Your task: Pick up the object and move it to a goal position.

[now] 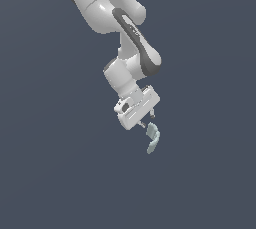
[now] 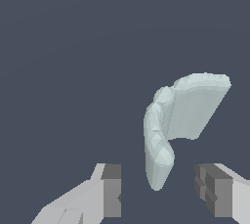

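Observation:
The object [image 1: 153, 138] is a small pale grey-green curved flat piece lying on the dark floor, just below the white gripper [image 1: 147, 121] in the exterior view. In the wrist view the object [image 2: 176, 120] is bent like a hook, and one end of it reaches down between the two fingertips. The gripper [image 2: 158, 193] is open, with its grey pads [image 2: 112, 191] standing apart on either side of that end. No pad touches the object.
The dark grey floor [image 1: 60, 173] spreads flat all around. The white arm [image 1: 110, 13] comes down from the top of the exterior view.

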Action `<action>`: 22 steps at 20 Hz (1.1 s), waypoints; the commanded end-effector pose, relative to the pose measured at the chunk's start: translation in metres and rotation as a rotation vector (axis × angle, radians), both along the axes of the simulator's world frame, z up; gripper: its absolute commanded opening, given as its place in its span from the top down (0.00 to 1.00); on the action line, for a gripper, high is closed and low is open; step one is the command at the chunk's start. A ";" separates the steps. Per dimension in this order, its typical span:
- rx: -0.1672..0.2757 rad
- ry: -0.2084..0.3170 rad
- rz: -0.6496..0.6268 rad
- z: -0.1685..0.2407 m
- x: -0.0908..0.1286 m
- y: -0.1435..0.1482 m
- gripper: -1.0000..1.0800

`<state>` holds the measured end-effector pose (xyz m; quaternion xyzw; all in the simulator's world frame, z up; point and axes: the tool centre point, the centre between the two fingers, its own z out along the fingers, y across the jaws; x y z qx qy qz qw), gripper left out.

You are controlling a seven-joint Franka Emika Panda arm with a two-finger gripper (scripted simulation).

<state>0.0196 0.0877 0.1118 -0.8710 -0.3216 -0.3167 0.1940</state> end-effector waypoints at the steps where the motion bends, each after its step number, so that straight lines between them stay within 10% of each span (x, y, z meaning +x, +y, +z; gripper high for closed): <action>1: 0.012 -0.037 0.002 0.009 0.003 0.000 0.38; 22: 0.021 -0.069 0.003 -0.004 0.019 0.015 0.38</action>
